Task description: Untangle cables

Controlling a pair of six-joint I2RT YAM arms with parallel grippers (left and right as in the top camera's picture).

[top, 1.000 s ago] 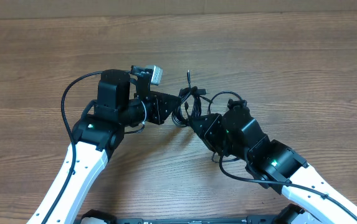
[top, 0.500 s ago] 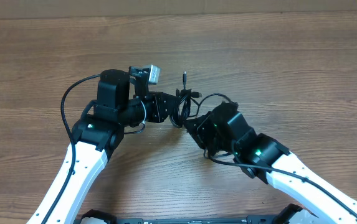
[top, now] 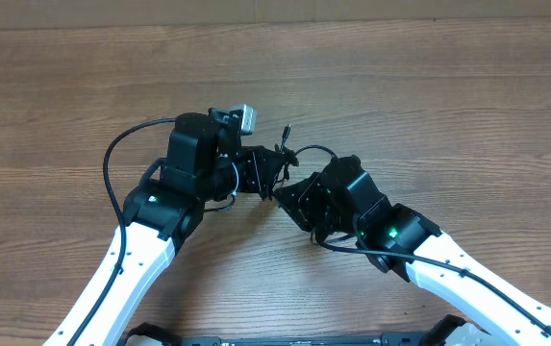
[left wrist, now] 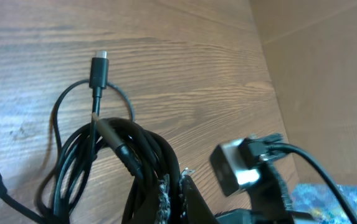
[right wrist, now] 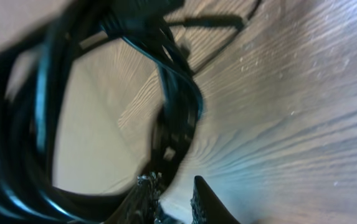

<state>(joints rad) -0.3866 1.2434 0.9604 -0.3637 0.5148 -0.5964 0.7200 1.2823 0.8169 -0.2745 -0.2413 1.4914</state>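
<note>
While I watch from afar, left hand (top: 267,173) clamped on the cables (left wrist: 138,149), right hand (top: 283,189) narrow at the same bundle (grip unclear).

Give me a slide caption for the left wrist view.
Left gripper shut on the coiled black cables over the wooden table, one plug sticking out of the tangle.

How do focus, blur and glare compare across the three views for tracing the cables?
Overhead: sharp, evenly lit, though the cables are small in frame. Left wrist: plug and wood grain crisp, no glare; the cables nearest the lens slightly soft. Right wrist: cables smeared and out of focus close to the lens, bluish cast, sheen on the table.
</note>
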